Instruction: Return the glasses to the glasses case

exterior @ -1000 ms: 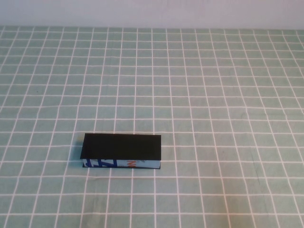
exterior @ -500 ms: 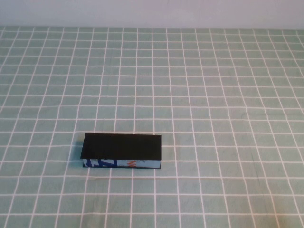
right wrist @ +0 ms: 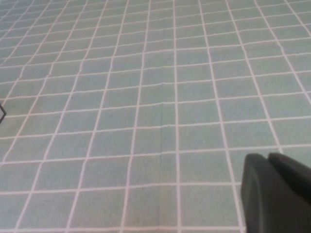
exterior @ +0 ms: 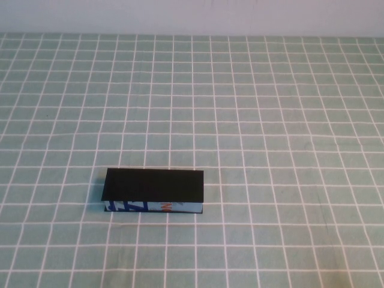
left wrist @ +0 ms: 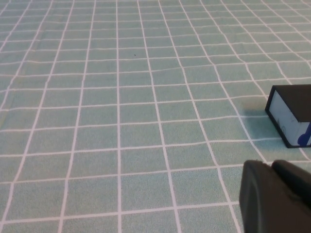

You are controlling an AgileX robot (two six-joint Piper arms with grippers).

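High view has the case [exterior: 154, 190] closed near the cloth's [exterior: 270, 120] front edge, while the right gripper [right wrist: 274, 194] hovers pressed together and the left gripper [left wrist: 274, 196] hovers beside it, also shut and empty.

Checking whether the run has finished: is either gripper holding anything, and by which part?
Nothing is held. The left gripper and right gripper both hang over bare tablecloth; the glasses case lies closed, untouched.

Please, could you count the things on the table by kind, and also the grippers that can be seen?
glasses case, lid shut, on the green checked cloth: 1
glasses: 0 visible
grippers: 2, the left gripper near the case, the right gripper over bare cloth, both shut and empty
Total: 3
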